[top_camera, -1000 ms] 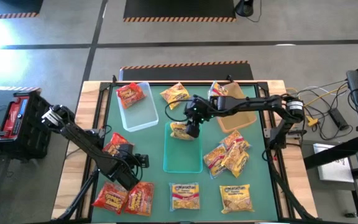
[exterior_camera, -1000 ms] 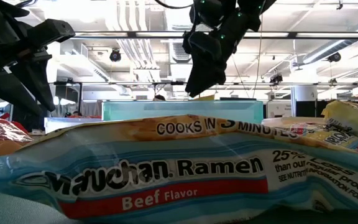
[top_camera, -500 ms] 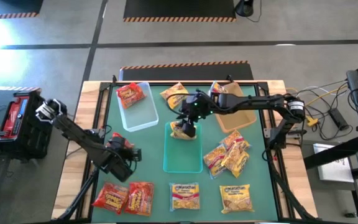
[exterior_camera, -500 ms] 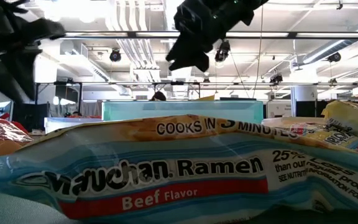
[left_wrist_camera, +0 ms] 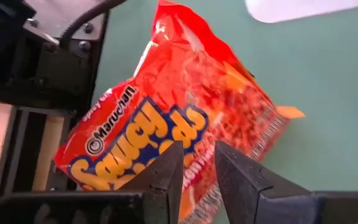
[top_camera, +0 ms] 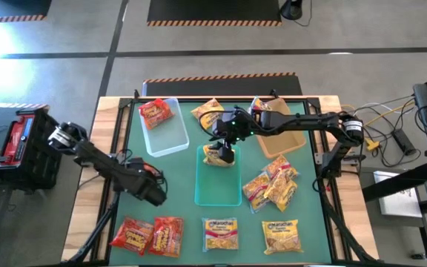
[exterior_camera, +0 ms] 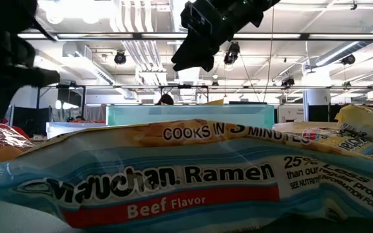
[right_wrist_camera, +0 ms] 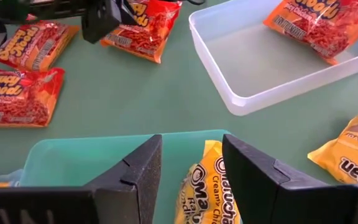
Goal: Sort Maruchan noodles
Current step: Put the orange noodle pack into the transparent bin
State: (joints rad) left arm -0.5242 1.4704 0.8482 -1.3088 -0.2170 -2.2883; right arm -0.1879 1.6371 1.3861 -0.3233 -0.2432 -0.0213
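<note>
Fingers of the left gripper (left_wrist_camera: 197,177) are standing only a narrow gap apart, and a red-orange packet (left_wrist_camera: 179,121) is lying on the mat beneath them, not held. In the high view this gripper (top_camera: 148,191) is hovering over the green worktop (top_camera: 176,178) at about eight o'clock from the centre, with two more red-orange packets (top_camera: 148,235) lying at six o'clock from it, near the worktop's front edge.

The right gripper (right_wrist_camera: 188,180) is spreading its fingers partly apart and holding nothing. A yellow packet (right_wrist_camera: 211,186) is lying just below and between them, inside the teal bin (right_wrist_camera: 73,162). In the high view that gripper (top_camera: 227,137) is hanging over the far end of the teal bin (top_camera: 217,193), with the yellow packet (top_camera: 218,155) directly beneath it.

At ten o'clock from the right gripper, the clear bin (top_camera: 165,133) is holding one red-orange packet (top_camera: 156,113). A tan bin (top_camera: 284,137) is sitting at three o'clock from it. A cluster of yellow-and-pink packets (top_camera: 271,185) is lying at five o'clock, and two yellow packets (top_camera: 250,236) are resting along the front edge.
</note>
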